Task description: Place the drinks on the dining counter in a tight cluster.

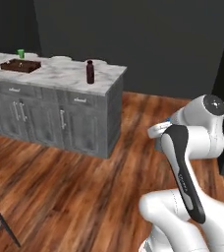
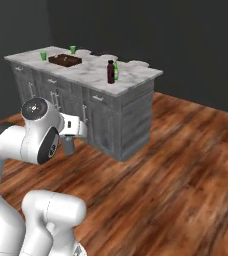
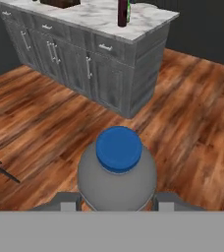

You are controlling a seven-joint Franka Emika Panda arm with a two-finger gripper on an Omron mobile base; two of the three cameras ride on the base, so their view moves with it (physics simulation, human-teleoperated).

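so, from the left base view, the white arm (image 1: pixel 192 162) is folded up near the camera, over the wood floor (image 1: pixel 74 192). far off is the dining counter (image 1: pixel 60 76), with a marble top on grey doors. the dark maroon bottle (image 1: pixel 90 72) stands upright near its right end. two small green cups (image 1: pixel 20 52) and a brown tray (image 1: pixel 20 65) sit further left

next, in the right base view, the same counter shows from the other side. the slim green bottle (image 2: pixel 116 71) stands just beside the maroon one, so close they may touch, but i cannot tell for sure. the arm's hand points toward the counter, well apart from it

last, in the hand view, the small grey bottle (image 3: pixel 117 174) with its blue cap (image 3: pixel 118 148) fills the middle. the gripper (image 3: pixel 117 203) has its two tips pressed on either side of the bottle, so the claw is partly closed and holding it. the bottle is up in the air over the floor, not on the counter yet

i think two drinks are already together and this grey one is the last to bring

what could go wrong: the bottle is round and smooth, so it could slip out on the way. also, the other two stand very near each other, so setting this one down too close could bump them and knock them over or off the edge
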